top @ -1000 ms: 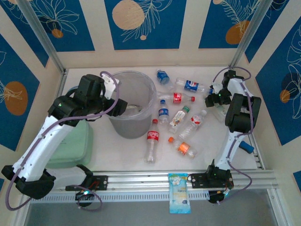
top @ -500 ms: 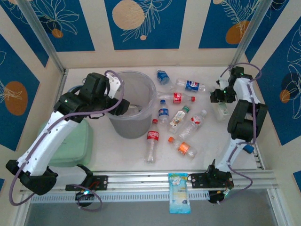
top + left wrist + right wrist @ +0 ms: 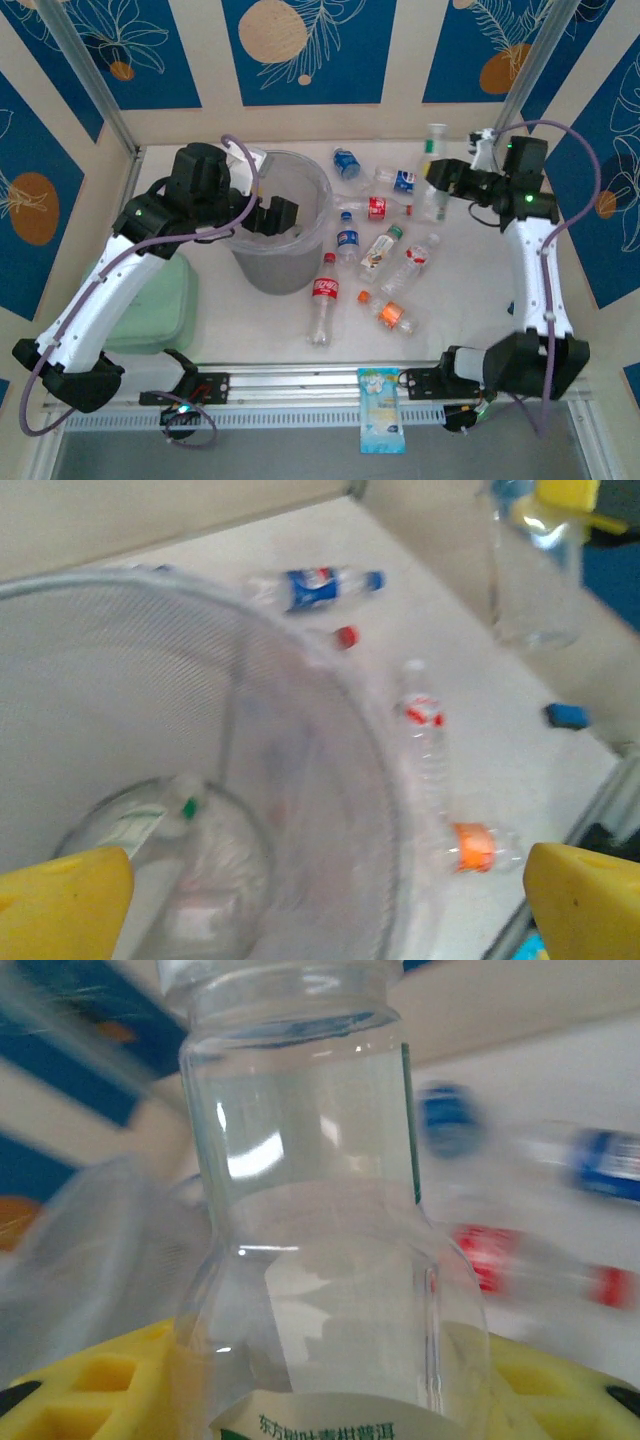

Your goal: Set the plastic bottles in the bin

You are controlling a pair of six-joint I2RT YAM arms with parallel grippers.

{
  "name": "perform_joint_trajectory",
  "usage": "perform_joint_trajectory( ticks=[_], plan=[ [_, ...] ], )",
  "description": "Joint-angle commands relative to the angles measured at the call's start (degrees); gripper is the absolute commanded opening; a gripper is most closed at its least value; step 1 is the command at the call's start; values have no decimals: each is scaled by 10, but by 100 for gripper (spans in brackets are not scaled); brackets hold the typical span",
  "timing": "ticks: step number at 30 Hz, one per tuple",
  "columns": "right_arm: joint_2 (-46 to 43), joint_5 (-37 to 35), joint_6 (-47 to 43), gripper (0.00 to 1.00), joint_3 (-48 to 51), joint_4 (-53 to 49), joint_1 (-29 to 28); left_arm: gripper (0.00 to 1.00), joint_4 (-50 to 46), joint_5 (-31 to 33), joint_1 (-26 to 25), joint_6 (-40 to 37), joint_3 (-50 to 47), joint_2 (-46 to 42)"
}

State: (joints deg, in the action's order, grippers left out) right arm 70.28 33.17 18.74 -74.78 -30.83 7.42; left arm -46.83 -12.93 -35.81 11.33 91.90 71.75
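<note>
— Right gripper [image 3: 438, 178]: what has it got?
— It is clamped on a clear bottle [image 3: 434, 150] with a whitish top, held upright in the air over the far right part of the table [image 3: 465, 300]. In the right wrist view the yellow fingers [image 3: 90, 1380] press on the bottle's lower body from both sides, beside a white label with green print.
— Where is that bottle relative to the bin [image 3: 318, 200]?
— It is to the right of the bin and well apart from it, with several lying bottles on the table between them.
— And the left gripper [image 3: 279, 214]?
— It hangs over the bin's mouth with its jaws spread wide, holding nothing. Its wrist view looks down into the bin, with a yellow fingertip at each lower corner.
— Is anything inside the bin?
— A green-capped bottle [image 3: 160, 825] lies on the bottom. The clear shapes around it are too blurred to tell.
— What lies on the table?
— Eight bottles lie right of the bin. Farthest back is a blue-label bottle [image 3: 346, 163], and a red-label bottle [image 3: 377, 207] lies nearer. A cola bottle [image 3: 323, 300] lies just beside the bin's near side, with an orange-label bottle [image 3: 392, 315] to its right. The rest lie between these.
— Anything else?
— A green pad [image 3: 150, 300] lies left of the bin under the left arm. A blue-and-white packet [image 3: 381, 410] lies across the rail at the near edge.
</note>
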Motion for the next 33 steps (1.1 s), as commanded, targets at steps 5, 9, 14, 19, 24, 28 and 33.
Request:
perform_joint_trajectory(
  ticks=[5,9,14,19,24,28,33],
  plan=[
    [-37,174,222,31,0,198,-125,100,153,-185,-6,21,-24,-8],
    [-29,164,264,20,-16,240,-164,100,201,-228,-13,35,-39,-5],
    [-28,110,292,7,-9,286,-216,100,225,-199,-43,38,-36,16],
    [-27,90,317,3,6,338,-251,100,281,-196,-59,62,-40,37],
    [-28,82,320,2,12,356,-276,100,306,-180,-59,84,-39,53],
    [-21,77,318,2,10,361,-284,94,345,-199,-59,108,-49,55],
    [-16,68,331,2,19,392,-293,75,344,-188,-60,112,-57,53]
  ],
)
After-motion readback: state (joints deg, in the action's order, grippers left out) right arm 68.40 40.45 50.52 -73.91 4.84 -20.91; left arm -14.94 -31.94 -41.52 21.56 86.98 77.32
